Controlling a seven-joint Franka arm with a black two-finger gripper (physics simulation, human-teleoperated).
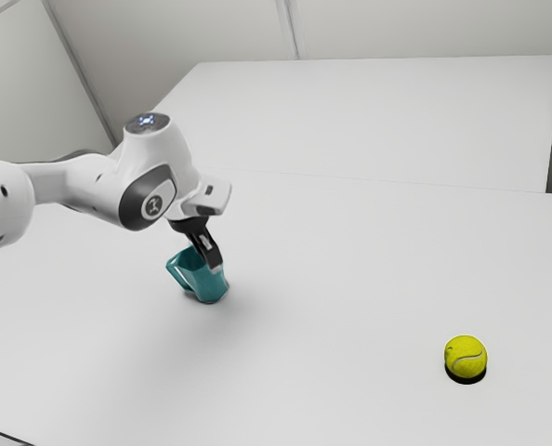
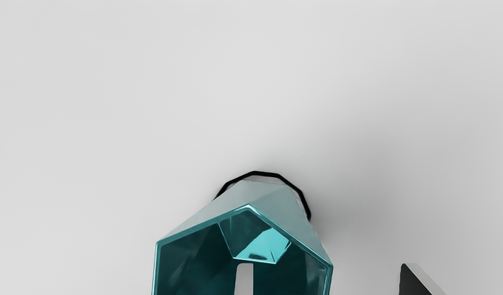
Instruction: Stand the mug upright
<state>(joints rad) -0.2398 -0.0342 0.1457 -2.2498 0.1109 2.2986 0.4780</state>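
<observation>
White Franka arm [image 1: 88, 188] reaching in from the exterior view's left, black gripper [image 1: 216, 267] slanting down at teal faceted mug [image 1: 200, 282], fingers apart, one inside its mouth, one outside

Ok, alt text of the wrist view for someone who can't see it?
A teal mug, its angular open mouth toward the camera; the open gripper has one fingertip across that mouth, the other outside, over a pale table.
</observation>
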